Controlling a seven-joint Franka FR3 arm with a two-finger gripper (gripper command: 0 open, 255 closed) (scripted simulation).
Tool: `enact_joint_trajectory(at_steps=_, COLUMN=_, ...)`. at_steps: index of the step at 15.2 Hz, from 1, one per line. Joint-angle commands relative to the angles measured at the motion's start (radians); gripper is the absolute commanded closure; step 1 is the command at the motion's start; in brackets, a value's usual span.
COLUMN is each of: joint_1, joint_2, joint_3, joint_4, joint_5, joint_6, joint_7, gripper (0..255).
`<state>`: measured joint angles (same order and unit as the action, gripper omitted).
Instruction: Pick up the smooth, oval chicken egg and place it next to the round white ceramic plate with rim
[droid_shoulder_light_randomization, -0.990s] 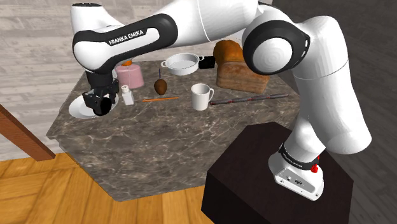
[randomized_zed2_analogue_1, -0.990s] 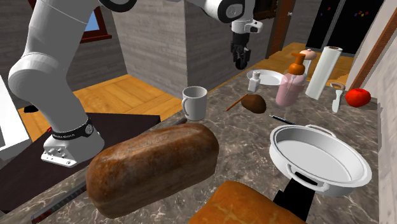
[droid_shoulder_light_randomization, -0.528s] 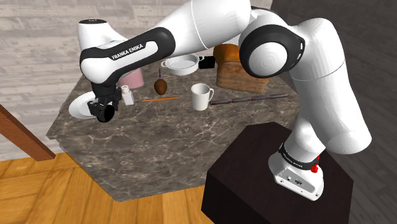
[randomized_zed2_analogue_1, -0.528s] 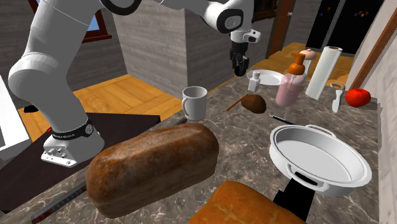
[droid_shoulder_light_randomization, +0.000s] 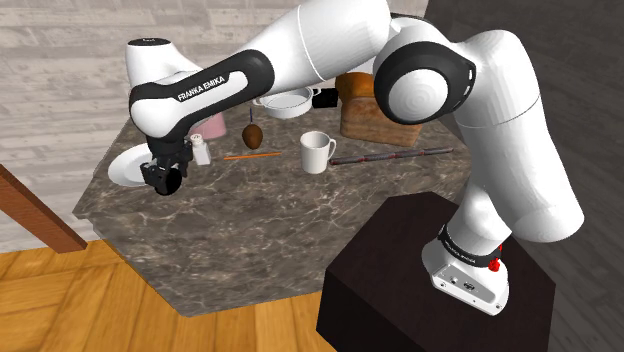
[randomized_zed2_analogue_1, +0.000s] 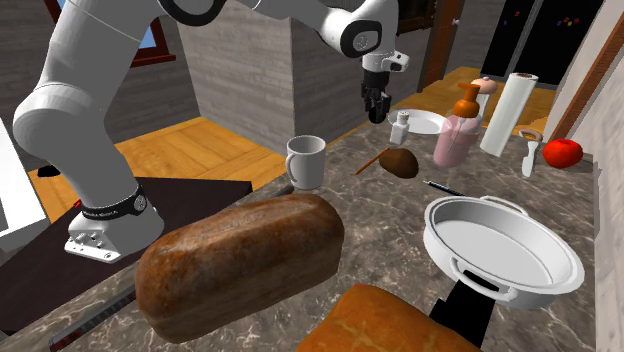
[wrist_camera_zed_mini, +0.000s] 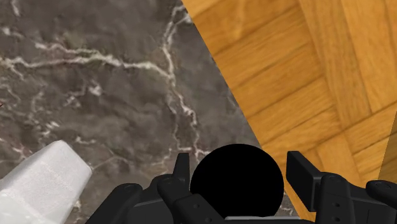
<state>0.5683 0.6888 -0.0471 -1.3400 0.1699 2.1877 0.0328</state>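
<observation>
The egg is drawn as a plain black ball, and my gripper is shut on it with a finger on each side. In the shoulder view the gripper holds the black egg low over the marble counter, just off the near rim of the round white plate. In the second exterior view the gripper hangs beside the plate, on its left. I cannot tell whether the egg touches the counter.
A white shaker and a pink soap bottle stand by the plate. A white mug, a brown wooden spoon, a white pan and bread loaves lie further along. The counter edge and wood floor are close under the gripper.
The gripper has come down and shifted off the plate toward the counter beside it, still holding the black egg. Nothing else has moved.
</observation>
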Motion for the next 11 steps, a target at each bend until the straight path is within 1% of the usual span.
enact_joint_trajectory(at_steps=1, joint_1=0.000, joint_2=0.000, joint_3=0.000, joint_4=0.000, joint_5=0.000, joint_6=0.000, joint_7=0.000, gripper=255)
enact_joint_trajectory(at_steps=2, joint_1=0.000, joint_2=0.000, joint_3=0.000, joint_4=0.000, joint_5=0.000, joint_6=0.000, joint_7=0.000, gripper=0)
enact_joint_trajectory(at_steps=7, joint_1=0.000, joint_2=0.000, joint_3=0.000, joint_4=0.000, joint_5=0.000, joint_6=0.000, joint_7=0.000, gripper=0)
enact_joint_trajectory(at_steps=11, joint_1=-0.005, joint_2=-0.073, joint_3=-0.005, joint_4=0.006, joint_5=-0.006, joint_6=-0.079, joint_7=0.003, gripper=0)
